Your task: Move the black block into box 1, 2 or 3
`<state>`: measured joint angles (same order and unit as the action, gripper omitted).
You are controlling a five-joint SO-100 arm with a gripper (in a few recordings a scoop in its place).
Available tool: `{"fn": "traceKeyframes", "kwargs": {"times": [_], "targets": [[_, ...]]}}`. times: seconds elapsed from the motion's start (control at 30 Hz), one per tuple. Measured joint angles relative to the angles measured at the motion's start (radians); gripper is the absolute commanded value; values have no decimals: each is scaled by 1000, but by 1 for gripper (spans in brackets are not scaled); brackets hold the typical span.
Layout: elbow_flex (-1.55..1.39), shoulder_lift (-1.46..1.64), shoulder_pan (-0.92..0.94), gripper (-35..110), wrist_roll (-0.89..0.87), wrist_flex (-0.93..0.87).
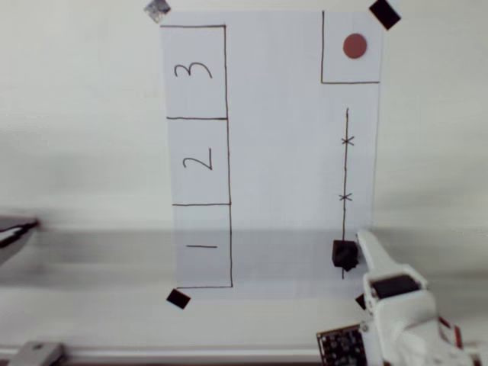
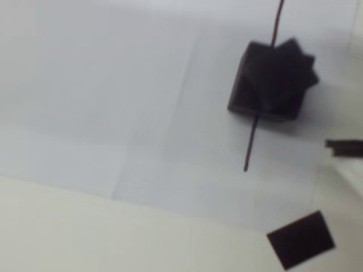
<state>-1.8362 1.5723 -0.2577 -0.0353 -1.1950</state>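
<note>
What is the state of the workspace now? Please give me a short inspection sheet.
Surface: white paper sheet on a pale table, taped at the corners with black tape squares.
Job's things: black block on the drawn line, outside box 2.
Clutter: red dot in a drawn square.
Claw: white claw right beside the block; open or shut unclear.
Cables: nothing seen.
Surroundings: circuit board on the arm.

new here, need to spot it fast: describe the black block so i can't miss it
On the white paper sheet, follow the hand-drawn vertical line with two crosses to its lower end. The small matte black cube sits there, raised, unlike the flat black tape squares at the sheet's corners.
</note>
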Motion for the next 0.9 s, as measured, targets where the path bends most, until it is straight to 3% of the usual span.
{"fn": "traceKeyframes", "kwargs": {"times": [0.9], "targets": [[89,-153,-3,28,-5,115]]}}
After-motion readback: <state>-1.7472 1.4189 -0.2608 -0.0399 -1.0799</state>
